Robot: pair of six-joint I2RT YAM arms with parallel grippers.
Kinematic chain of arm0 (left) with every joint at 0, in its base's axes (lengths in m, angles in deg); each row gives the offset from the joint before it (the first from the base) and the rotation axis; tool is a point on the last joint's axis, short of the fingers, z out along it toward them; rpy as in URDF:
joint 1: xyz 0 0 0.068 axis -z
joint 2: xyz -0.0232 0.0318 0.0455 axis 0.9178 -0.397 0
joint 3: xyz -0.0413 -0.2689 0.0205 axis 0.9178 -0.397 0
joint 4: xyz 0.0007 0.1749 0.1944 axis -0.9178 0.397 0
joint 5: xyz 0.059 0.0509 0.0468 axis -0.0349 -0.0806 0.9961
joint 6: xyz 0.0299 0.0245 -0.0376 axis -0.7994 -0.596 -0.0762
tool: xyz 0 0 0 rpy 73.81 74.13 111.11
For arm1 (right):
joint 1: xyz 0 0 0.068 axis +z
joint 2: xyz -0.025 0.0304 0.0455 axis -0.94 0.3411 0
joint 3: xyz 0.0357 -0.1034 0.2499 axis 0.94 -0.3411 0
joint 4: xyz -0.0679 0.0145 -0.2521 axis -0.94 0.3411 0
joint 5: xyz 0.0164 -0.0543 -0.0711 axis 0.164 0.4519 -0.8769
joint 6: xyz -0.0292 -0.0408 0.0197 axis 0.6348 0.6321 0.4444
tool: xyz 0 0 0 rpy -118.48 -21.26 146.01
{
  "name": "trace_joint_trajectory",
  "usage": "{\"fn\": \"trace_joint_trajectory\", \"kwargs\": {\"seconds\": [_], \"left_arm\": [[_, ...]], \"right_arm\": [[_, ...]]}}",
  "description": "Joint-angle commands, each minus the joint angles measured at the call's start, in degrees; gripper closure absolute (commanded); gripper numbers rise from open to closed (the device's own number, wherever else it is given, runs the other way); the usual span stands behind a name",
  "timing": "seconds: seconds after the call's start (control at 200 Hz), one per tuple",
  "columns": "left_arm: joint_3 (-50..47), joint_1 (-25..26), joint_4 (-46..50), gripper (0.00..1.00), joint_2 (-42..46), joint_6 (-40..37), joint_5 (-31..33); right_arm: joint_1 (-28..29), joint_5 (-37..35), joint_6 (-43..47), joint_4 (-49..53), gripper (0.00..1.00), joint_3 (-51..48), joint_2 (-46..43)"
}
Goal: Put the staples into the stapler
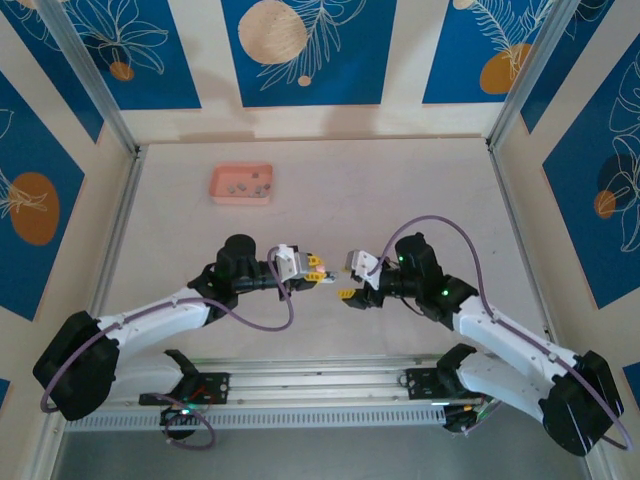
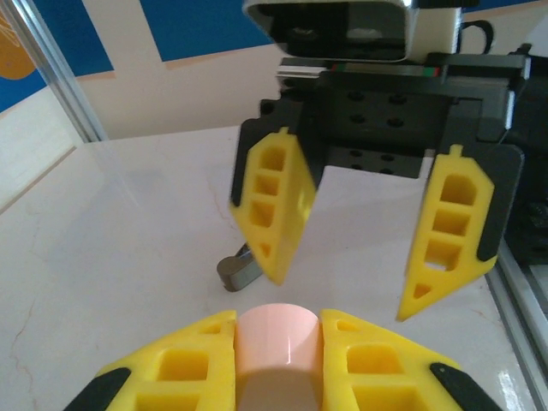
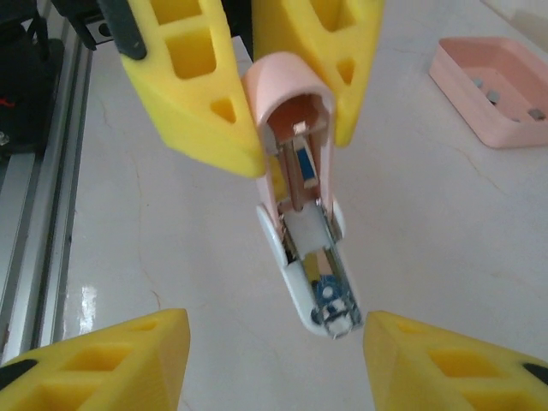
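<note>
**A:** What has the left end effector (image 2: 276,330) got?

**B:** It is clamped tight on the rounded rear of the pink stapler (image 3: 304,231), with the nose aimed at the right end effector (image 2: 341,293). That one stands just in front of the nose, jaws well apart and nothing between them.

**A:** And the stapler itself?

**B:** It is hinged open. The white base swings away from the pink top, so the inner channel is exposed. I can't tell whether it is already loaded.

**A:** The staples (image 1: 243,185)?

**B:** They are in the pink tray (image 1: 240,201), well apart from both arms, at the far left of the tabletop (image 2: 128,257).

**A:** So how is it done well?

**B:** I'd hold the left grip steady and send the right to the tray. It should pinch one piece by its sides and lay it along the channel, not drop it in. A grey metal piece (image 2: 237,271) lies on the tabletop under the right fingers, so steer clear of that.
</note>
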Motion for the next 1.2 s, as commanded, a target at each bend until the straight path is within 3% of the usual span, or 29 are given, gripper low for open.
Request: {"fn": "trace_joint_trajectory", "kwargs": {"seconds": [0.0, 0.555, 0.69, 0.83, 0.945, 1.04, 1.1, 1.195], "left_arm": [[2.1, 0.3, -0.9, 0.89, -0.3, 0.5, -3.0], [2.4, 0.4, -5.3, 0.88, -2.6, 3.4, -7.0], [2.4, 0.3, -6.0, 0.88, -2.6, 3.7, -7.3], [2.0, 0.4, -6.5, 0.82, -2.4, 3.8, -6.7], [0.2, 0.3, -9.0, 0.59, -1.4, 5.0, -0.3], [-1.6, 0.3, -10.5, 0.36, 0.4, 5.6, 6.2], [-2.3, 0.2, -10.3, 0.31, 1.5, 6.1, 12.2], [-3.9, 0.4, -10.2, 0.28, 2.6, 8.4, 27.1]], "right_arm": [[0.6, 3.9, 5.6, -1.1, 0.44, 2.3, 2.8], [1.4, 12.0, 6.3, -7.1, 0.49, 6.8, 14.1], [1.4, 12.3, 6.9, -6.9, 0.57, 6.7, 14.6], [1.1, 11.9, 7.0, -6.1, 0.78, 6.4, 14.0], [0.6, 8.6, 2.7, -8.6, 0.83, 4.4, 12.3], [0.4, 3.1, -6.5, -12.3, 0.85, 1.9, 10.6], [0.7, -1.5, -15.1, -14.1, 0.85, 0.8, 10.2], [2.6, -12.5, -29.1, -12.4, 0.87, 1.3, 11.0]]}}
